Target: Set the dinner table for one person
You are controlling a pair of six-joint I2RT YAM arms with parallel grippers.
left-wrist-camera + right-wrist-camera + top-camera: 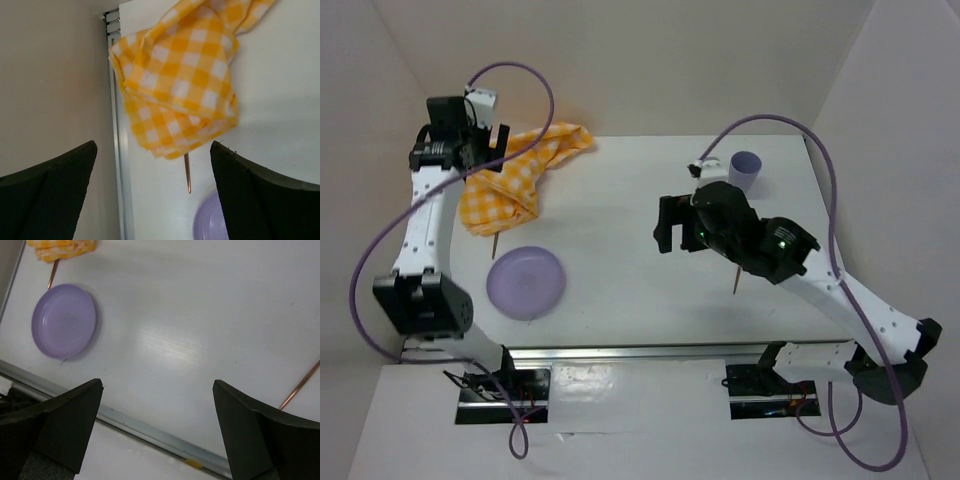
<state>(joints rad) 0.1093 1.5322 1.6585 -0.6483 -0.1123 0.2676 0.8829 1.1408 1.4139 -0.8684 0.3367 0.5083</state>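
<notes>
Both claws spread wide above the white dinner table (pixel 620 215), which fills the scene in front of the arm bases.

Nearest, a metal rail (pixel 650 351) runs along the table's front edge. Just beyond it on the left lies a lavender plate (pixel 525 282). The right gripper (pixel 158 385) hangs over the middle of the table, jaws wide apart with nothing between them, and a copper-coloured stick (pixel 736 282) lies beside its arm. Farther back on the left, a second stick (pixel 187 172) pokes out from under a crumpled yellow-and-white checked cloth (pixel 515 175), its tip near the plate. The left gripper (pixel 153 147) hovers over that cloth, jaws equally wide and gripping nothing. Farthest, a lavender cup (pixel 745 172) stands upright near the right back corner.
</notes>
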